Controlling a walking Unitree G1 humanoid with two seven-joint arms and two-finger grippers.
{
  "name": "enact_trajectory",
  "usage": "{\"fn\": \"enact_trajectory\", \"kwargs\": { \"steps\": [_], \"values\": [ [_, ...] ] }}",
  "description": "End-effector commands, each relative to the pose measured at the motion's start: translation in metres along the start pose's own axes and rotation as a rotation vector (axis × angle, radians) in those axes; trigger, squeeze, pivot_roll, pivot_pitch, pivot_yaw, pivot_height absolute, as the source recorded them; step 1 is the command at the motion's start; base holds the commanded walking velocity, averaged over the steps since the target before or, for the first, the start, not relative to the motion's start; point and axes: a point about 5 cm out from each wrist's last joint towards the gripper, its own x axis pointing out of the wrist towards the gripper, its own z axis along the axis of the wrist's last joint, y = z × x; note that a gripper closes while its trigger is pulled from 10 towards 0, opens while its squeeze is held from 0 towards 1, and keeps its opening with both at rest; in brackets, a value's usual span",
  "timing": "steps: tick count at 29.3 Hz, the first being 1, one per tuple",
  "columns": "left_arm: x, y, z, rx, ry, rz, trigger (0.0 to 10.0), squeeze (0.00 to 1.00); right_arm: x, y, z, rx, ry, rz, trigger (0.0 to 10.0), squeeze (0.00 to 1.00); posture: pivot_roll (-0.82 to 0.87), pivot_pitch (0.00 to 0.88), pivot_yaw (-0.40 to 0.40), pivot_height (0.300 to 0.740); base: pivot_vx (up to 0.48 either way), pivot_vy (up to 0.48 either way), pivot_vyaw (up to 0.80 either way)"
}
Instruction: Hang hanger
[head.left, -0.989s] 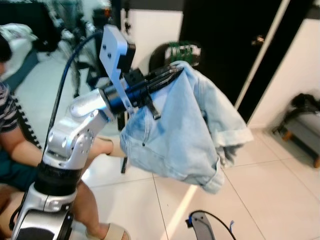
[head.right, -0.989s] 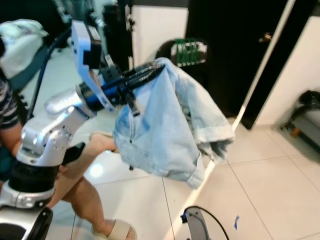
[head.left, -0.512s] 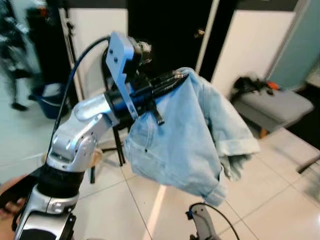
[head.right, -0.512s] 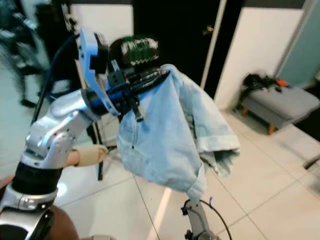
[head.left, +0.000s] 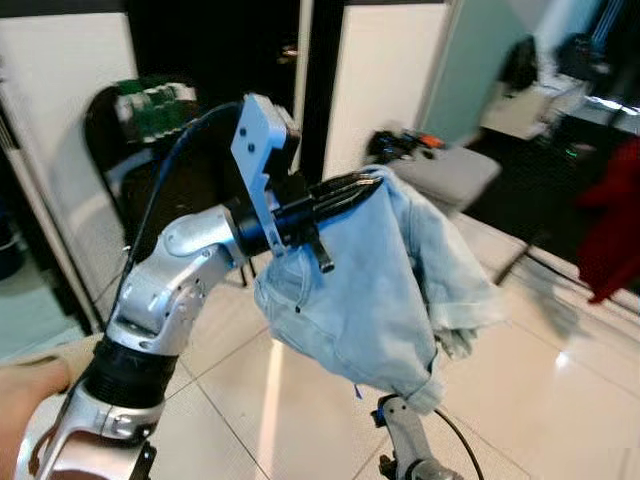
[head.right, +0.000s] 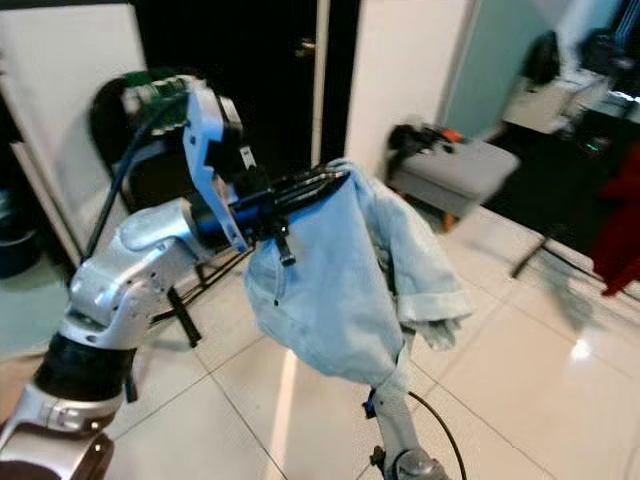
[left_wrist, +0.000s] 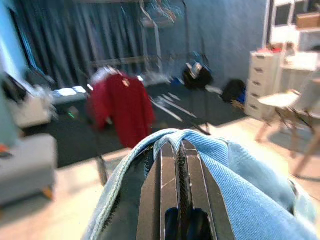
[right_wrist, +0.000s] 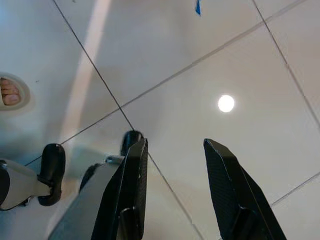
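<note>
My left gripper (head.left: 365, 185) is raised at chest height in front of me, its black fingers pressed together. A light-blue denim garment (head.left: 370, 290) is draped over the fingers and hangs down below them in loose folds. Along the left wrist view the fingers (left_wrist: 165, 175) lie side by side with the denim (left_wrist: 240, 170) wrapped over their tips. No hanger can be made out under the cloth. My right gripper (right_wrist: 175, 145) hangs low over the tiled floor, open with nothing between its fingers; its arm (head.left: 400, 440) pokes up at the lower edge.
A black chair (head.left: 150, 110) stands against the white wall behind the left arm. A grey bench (head.left: 440, 170) sits further right. A red garment (left_wrist: 122, 107) hangs on a rack in the dark room ahead. A person's hand (head.left: 30, 385) is at the lower left.
The whole picture has swung to the right, so the camera turned: the seated person slid out to the left and the bench and dark room came in. The garment stays on the left gripper.
</note>
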Motion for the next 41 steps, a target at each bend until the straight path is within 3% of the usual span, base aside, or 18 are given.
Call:
{"fn": "enact_trajectory", "kwargs": {
  "steps": [1, 3, 5, 11, 13, 17, 20, 21, 23, 26, 29, 41],
  "values": [
    [-0.003, 0.007, -0.030, 0.034, 0.104, 0.096, 0.0, 0.00, -0.001, -0.010, -0.003, 0.005, 0.012, -0.014, 10.0, 0.00, 0.09, 0.000, -0.035, 0.740, 0.000, 0.000, -0.80],
    [-0.005, 0.010, -0.039, 0.050, 0.148, 0.132, 0.0, 0.00, -0.002, -0.012, -0.004, 0.006, 0.012, -0.015, 10.0, 0.00, 0.09, 0.000, -0.035, 0.740, 0.000, 0.000, -0.80],
    [-0.019, 0.022, -0.074, 0.097, 0.313, 0.277, 0.0, 0.00, -0.003, -0.018, -0.007, 0.011, 0.014, -0.019, 10.0, 0.00, 0.08, 0.000, -0.032, 0.740, 0.000, 0.000, -0.80],
    [-0.035, 0.024, -0.106, 0.075, 0.426, 0.370, 0.0, 0.00, -0.004, -0.025, -0.009, 0.013, 0.014, -0.024, 10.0, 0.00, 0.08, 0.000, -0.034, 0.740, 0.000, 0.000, -0.80],
    [-0.048, 0.014, -0.136, -0.010, 0.510, 0.378, 0.0, 0.00, -0.004, -0.027, -0.009, 0.014, 0.015, -0.025, 10.0, 0.00, 0.09, 0.000, -0.035, 0.740, 0.000, 0.000, -0.80],
    [-0.057, 0.006, -0.154, -0.072, 0.547, 0.399, 0.0, 0.00, -0.004, -0.027, -0.008, 0.014, 0.015, -0.025, 10.0, 0.00, 0.08, 0.000, -0.035, 0.740, 0.000, 0.000, -0.80],
    [-0.080, -0.001, -0.185, -0.194, 0.628, 0.544, 0.0, 0.00, -0.004, -0.028, -0.008, 0.018, 0.015, -0.024, 10.0, 0.00, 0.08, 0.000, -0.024, 0.740, 0.000, 0.000, -0.80],
    [-0.080, -0.001, -0.185, -0.194, 0.628, 0.544, 0.0, 0.00, -0.004, -0.028, -0.008, 0.018, 0.015, -0.024, 10.0, 0.00, 0.08, 0.000, -0.024, 0.740, 0.000, 0.000, -0.80],
    [-0.103, -0.005, -0.204, -0.230, 0.720, 0.664, 0.0, 0.00, -0.004, -0.027, -0.008, 0.033, 0.013, -0.026, 10.0, 0.00, 0.07, 0.000, -0.019, 0.740, 0.000, 0.000, -0.80],
    [-0.111, -0.009, -0.211, -0.264, 0.748, 0.700, 0.0, 0.00, -0.004, -0.026, -0.008, 0.036, 0.012, -0.026, 10.0, 0.00, 0.07, 0.000, -0.014, 0.740, 0.000, 0.000, -0.80],
    [-0.139, -0.023, -0.228, -0.333, 0.810, 0.803, 0.0, 0.00, -0.004, -0.022, -0.012, 0.071, -0.012, -0.035, 10.0, 0.00, 0.05, 0.000, 0.007, 0.740, 0.000, 0.000, -0.80],
    [-0.157, -0.033, -0.235, -0.350, 0.806, 0.864, 0.0, 0.00, -0.005, -0.014, -0.022, 0.083, -0.010, -0.025, 10.0, 0.00, 0.06, 0.000, 0.000, 0.740, 0.000, 0.000, -0.80]
  ]
}}
